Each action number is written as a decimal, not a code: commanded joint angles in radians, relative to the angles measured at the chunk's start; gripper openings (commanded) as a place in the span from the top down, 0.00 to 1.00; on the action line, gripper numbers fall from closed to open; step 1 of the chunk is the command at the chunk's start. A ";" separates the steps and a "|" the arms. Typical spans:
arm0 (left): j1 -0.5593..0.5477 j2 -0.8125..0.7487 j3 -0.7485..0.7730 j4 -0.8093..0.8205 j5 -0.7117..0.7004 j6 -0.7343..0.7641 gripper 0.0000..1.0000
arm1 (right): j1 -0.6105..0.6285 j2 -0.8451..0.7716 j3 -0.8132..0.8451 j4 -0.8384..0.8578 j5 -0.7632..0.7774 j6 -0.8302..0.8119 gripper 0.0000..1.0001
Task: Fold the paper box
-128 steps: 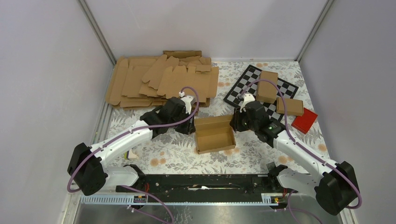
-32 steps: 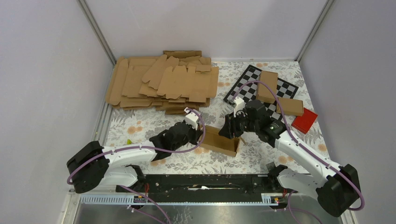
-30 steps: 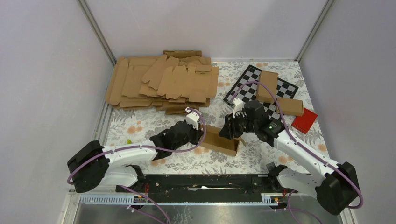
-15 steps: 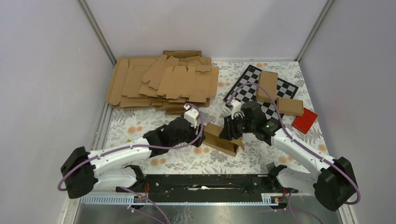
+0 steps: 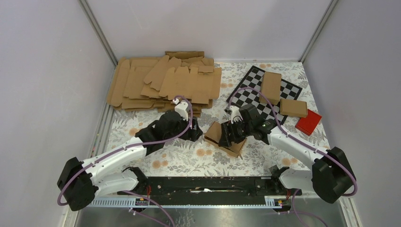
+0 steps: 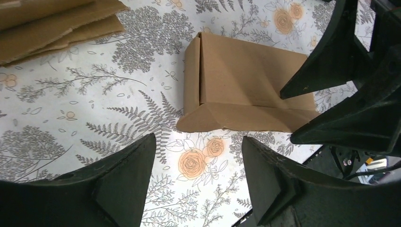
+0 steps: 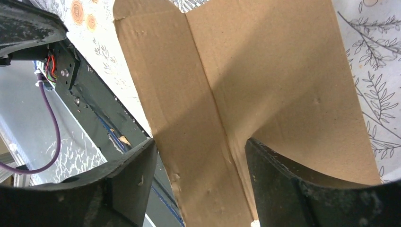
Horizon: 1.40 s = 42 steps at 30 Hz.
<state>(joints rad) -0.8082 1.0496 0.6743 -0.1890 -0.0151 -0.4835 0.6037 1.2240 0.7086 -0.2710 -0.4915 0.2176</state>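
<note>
- While the paper box point(image 5: 226, 137) lies tipped on the counter point(image 5: 179, 158) between both hands, near the middle, we read the step as closing it up. The walls look formed, and one long flap point(image 6: 236, 120) is bent along its crease, up at the box.
- Our left hand point(image 5: 194, 132) has its fingers spread with nothing between them. In its wrist view the box sits just ahead of the tips.
- Our right hand point(image 5: 229, 133) has its fingers spread astride the box's far end. Its wrist view shows cardboard filling the gap but no clear pinch, so we read it as straddling, not gripping.
- To do this well, we'd steady the body with the right hand low on the walls, off the creases. The left hand then gets under the loose flap, rolls it along its fold line and tucks it in.
- We'd go slow: thin board probably buckles, and the box may skid on the cloth.
- We see no writing. The box is plain brown with no print or label, same for the flat blanks point(image 5: 165, 85) behind it. The checkered board point(image 5: 246, 85) shows only squares.
</note>
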 commanded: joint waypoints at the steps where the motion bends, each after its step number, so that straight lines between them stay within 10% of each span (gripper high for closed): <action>1: 0.029 0.020 0.017 0.063 0.071 -0.040 0.28 | 0.010 0.034 -0.008 -0.031 -0.002 0.030 0.23; 15: 0.067 0.066 -0.027 0.102 0.139 -0.050 0.31 | 0.010 -0.013 0.081 -0.109 0.038 0.004 0.01; 31: 0.077 0.145 -0.159 0.333 0.235 -0.072 0.37 | 0.069 0.071 0.098 -0.035 0.462 -0.171 0.00; 42: 0.095 0.201 -0.245 0.508 0.292 -0.072 0.41 | 0.070 0.099 0.015 0.148 0.407 -0.099 0.01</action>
<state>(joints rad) -0.7200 1.2423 0.4397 0.1844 0.2440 -0.5591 0.6666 1.3121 0.7391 -0.1967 -0.0986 0.1204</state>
